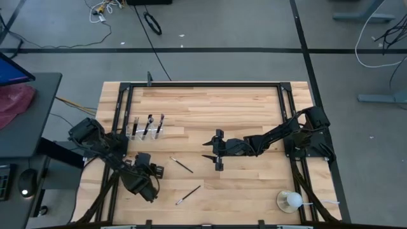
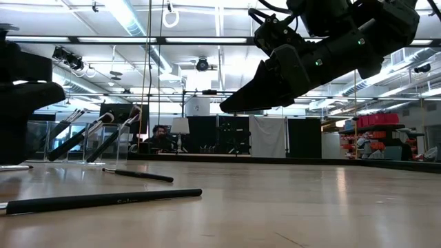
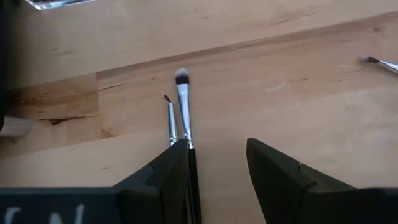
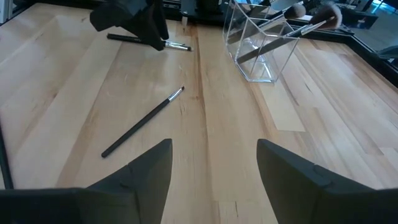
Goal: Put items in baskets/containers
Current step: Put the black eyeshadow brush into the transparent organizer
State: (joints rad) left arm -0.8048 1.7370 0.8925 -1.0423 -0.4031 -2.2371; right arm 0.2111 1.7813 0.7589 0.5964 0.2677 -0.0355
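Observation:
The clear holder (image 1: 147,130) stands near the table's left far part with three brushes upright in it, and also shows in the low view (image 2: 96,141) and the right wrist view (image 4: 261,46). My left gripper (image 3: 217,155) is open and low over the table's left near part (image 1: 158,168). Two brushes lie at it: one with a pale tuft (image 3: 181,76) and a thinner one (image 3: 169,115). Another brush (image 1: 181,165) lies between the arms, and a further one (image 1: 188,194) lies nearer the near edge. My right gripper (image 1: 216,152) is open (image 4: 214,168) and hangs clear above the table's middle (image 2: 275,76). My left gripper comes down slanting over the two brushes. The handle of the pale-tufted brush (image 3: 188,146) runs along the inner side of one finger (image 3: 168,168), between the open fingers and flat on the table. Whether the finger touches it, I cannot tell.
A white ball-like object with a stick (image 1: 289,201) sits near the table's right near corner. A dark frame (image 1: 203,84) runs round the tabletop. Bare wood lies between the right gripper and the holder.

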